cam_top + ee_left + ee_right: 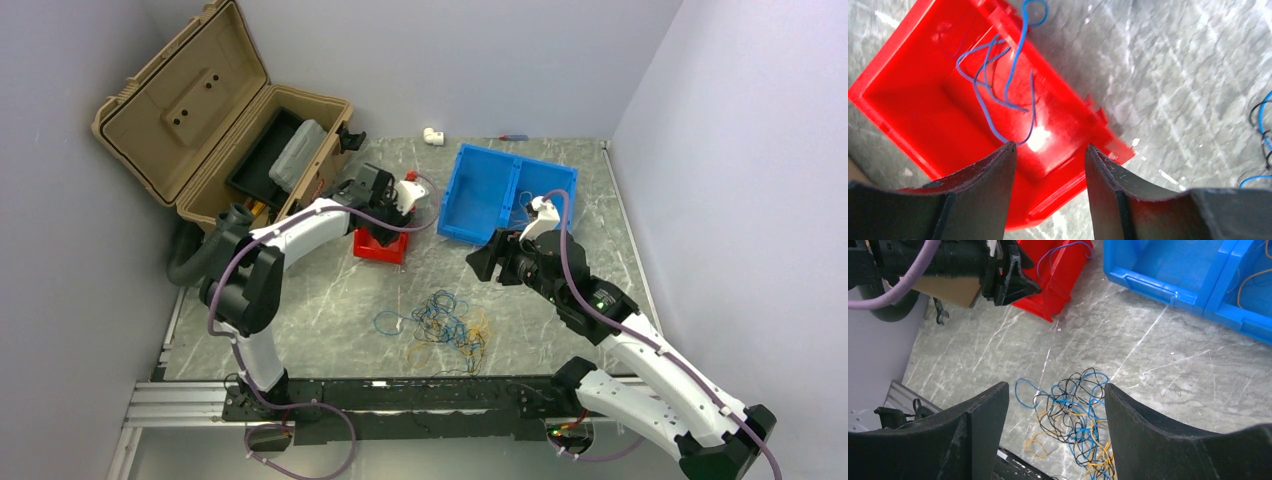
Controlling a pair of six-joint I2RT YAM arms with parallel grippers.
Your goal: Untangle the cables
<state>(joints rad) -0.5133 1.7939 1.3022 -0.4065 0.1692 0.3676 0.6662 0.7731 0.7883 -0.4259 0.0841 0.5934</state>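
The tangle of cables (445, 328), thin blue, black and yellow-orange wires, lies on the table near the front rail. My right gripper (1057, 386) hangs open above that tangle (1078, 412), with nothing between its fingers. A few loose blue cables (993, 85) lie inside the small red bin (908, 100). My left gripper (1049, 146) hovers over this bin with its jaws apart and empty. One blue wire's lower loop passes close by a fingertip (1009, 150). In the top view the left gripper (405, 195) is over the red bin (381, 247).
A blue two-compartment bin (500, 195) stands at the back right, with a yellow cable (1253, 277) inside. The open tan tool case (200, 120) fills the back left corner. A white fitting (433, 136) and a screwdriver (512, 137) lie by the back wall.
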